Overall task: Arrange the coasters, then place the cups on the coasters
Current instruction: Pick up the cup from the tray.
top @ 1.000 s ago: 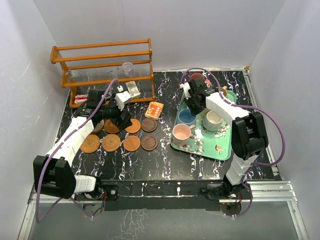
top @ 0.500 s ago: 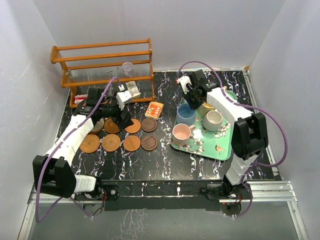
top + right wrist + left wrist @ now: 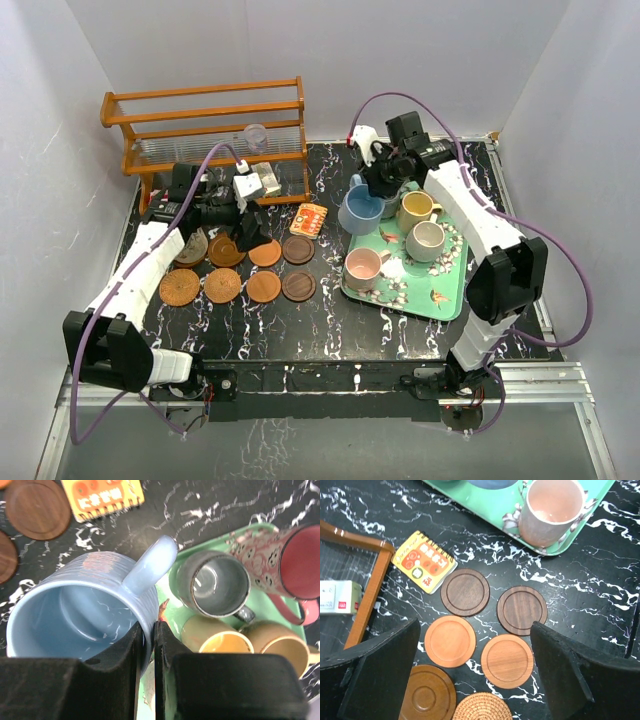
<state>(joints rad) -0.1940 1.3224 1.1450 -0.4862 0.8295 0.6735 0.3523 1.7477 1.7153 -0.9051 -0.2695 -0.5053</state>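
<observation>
Between the fingers of right pincer (image 3: 148, 630): wall of blue cup (image 3: 75, 615), clenched, so it seems lifted for carrying | beneath: green tray (image 3: 260, 605), other cups (image 3: 215, 582) | farther left: coasters (image 3: 465, 592) in rows, under released left pincer (image 3: 475, 667).

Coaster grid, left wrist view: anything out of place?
Only the orange patterned notepad: it lies askew right beside a dark coaster and is not a coaster. The other coasters there lie flat, none overlapping.
</observation>
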